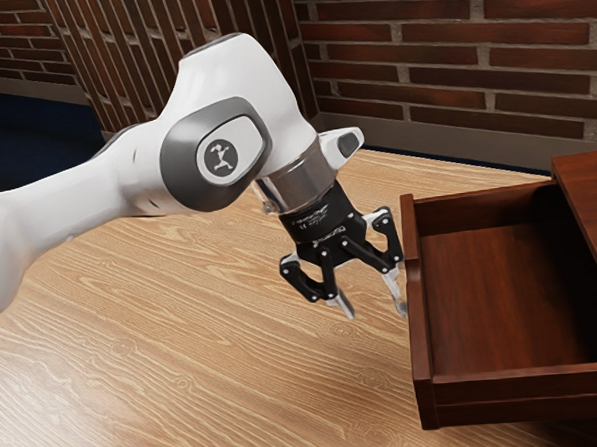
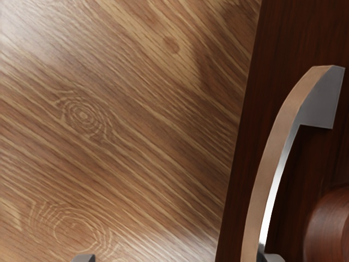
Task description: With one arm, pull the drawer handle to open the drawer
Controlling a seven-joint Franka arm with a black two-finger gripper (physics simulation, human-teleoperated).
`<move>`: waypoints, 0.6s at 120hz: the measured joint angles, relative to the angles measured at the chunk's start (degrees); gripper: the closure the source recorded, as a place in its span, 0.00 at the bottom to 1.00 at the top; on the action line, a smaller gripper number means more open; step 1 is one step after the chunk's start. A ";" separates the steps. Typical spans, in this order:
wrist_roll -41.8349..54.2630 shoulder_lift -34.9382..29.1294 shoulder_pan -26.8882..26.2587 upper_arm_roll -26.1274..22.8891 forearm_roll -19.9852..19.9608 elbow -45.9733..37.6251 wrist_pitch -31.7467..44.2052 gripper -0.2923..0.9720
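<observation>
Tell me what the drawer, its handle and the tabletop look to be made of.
Drawer: dark reddish wood, smooth satin finish, faint grain. Handle: probably brushed metal, grey sheen along its edge, face reflecting brown. Tabletop: light wood or laminate, bold grain with knots, matte.

The table [image 1: 184, 330] I work at is light wood, with a strong wavy grain and a few knot rings across its top. On it, at the exterior view's right, stands a dark reddish-brown wooden cabinet [image 1: 589, 193], its drawer [image 1: 502, 283] drawn out above the tabletop.
</observation>
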 joint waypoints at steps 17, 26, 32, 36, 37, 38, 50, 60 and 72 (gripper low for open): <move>0.03 -0.15 -0.05 0.02 -0.06 0.07 0.18 0.47; 0.04 -0.39 -0.01 0.01 -0.09 0.09 0.29 0.46; 0.05 -0.80 0.03 0.03 -0.10 0.07 0.31 0.46; 0.06 -1.17 0.04 0.06 -0.08 0.07 0.27 0.46; 0.06 -1.27 0.04 0.08 -0.08 0.06 0.25 0.46; 0.06 -1.35 0.03 0.09 -0.08 0.06 0.23 0.46; 0.09 -2.94 -2.04 2.44 -0.03 0.57 -0.99 0.44; 0.85 -4.30 -9.01 9.63 1.22 3.67 -4.10 0.38; 2.96 -4.69 -12.58 14.64 4.98 11.33 -9.65 0.33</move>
